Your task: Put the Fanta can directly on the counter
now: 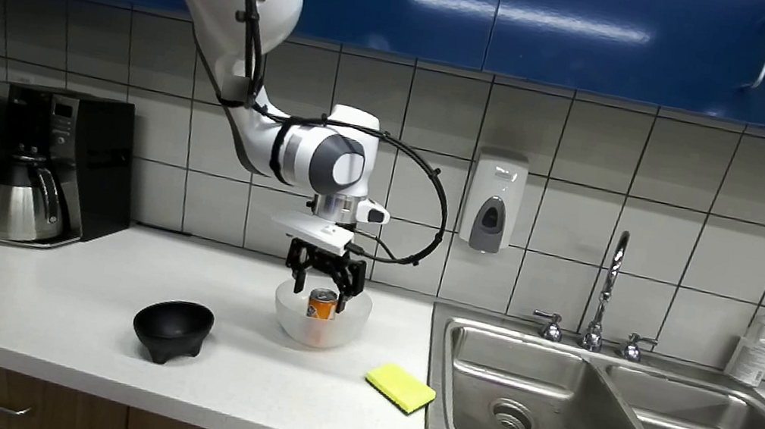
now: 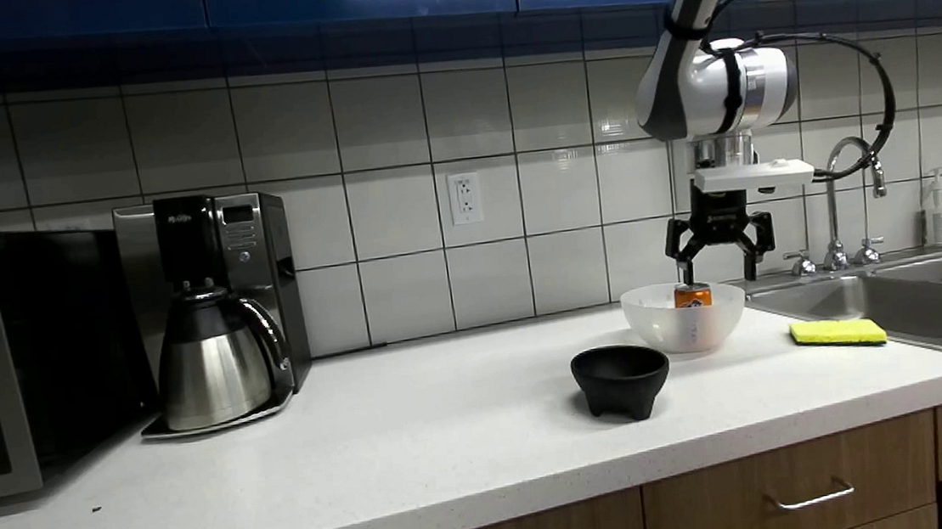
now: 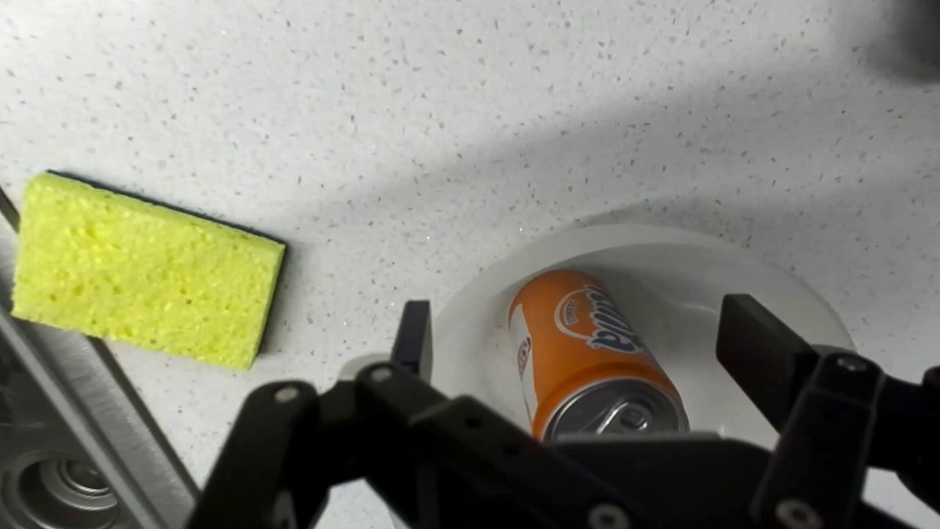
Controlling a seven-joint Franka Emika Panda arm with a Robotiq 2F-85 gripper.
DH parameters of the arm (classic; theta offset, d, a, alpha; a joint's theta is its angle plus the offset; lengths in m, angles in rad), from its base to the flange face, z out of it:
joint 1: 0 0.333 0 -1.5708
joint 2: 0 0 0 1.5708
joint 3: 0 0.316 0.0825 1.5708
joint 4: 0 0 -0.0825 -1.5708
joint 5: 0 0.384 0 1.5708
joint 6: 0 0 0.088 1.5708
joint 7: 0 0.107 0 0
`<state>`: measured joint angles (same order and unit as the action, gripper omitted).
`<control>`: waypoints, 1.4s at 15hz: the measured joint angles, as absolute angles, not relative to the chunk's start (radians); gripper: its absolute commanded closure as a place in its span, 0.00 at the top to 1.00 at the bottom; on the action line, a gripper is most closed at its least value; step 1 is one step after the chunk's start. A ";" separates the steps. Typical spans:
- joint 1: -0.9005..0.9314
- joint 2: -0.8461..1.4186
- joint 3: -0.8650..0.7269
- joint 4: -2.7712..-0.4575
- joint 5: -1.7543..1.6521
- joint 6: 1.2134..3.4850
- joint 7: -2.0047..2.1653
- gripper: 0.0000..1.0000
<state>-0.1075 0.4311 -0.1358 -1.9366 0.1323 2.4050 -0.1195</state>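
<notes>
The orange Fanta can (image 1: 322,305) stands roughly upright inside the translucent white bowl (image 1: 313,334). The can (image 2: 692,296) and bowl (image 2: 671,329) also show in an exterior view. The bowl rests on the white counter (image 1: 233,383). My gripper (image 1: 319,297) is open, pointing down over the bowl, with its fingertips around rim height. In the wrist view, the can (image 3: 580,338) lies between the two spread fingers (image 3: 576,338), with a gap on each side. Part of the can's silvery top is hidden by the gripper body, and its lower part shows only faintly through the bowl in an exterior view.
A black footed bowl (image 1: 172,329) stands near the white bowl. A yellow sponge (image 1: 401,388) lies beside the steel double sink (image 1: 437,377). A coffee maker (image 2: 224,320) and a microwave (image 2: 19,364) stand at the far end. The tiled wall is behind the bowl.
</notes>
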 measured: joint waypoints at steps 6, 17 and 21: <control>-0.107 0.531 -0.120 -1.836 0.132 2.405 -0.087 1.00; -0.108 0.632 -0.104 -1.743 0.131 2.405 -0.054 1.00; -0.108 0.636 -0.105 -1.738 0.130 2.405 -0.049 0.74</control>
<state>-0.1078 0.6358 -0.1046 -1.7381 0.1304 2.4050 -0.0495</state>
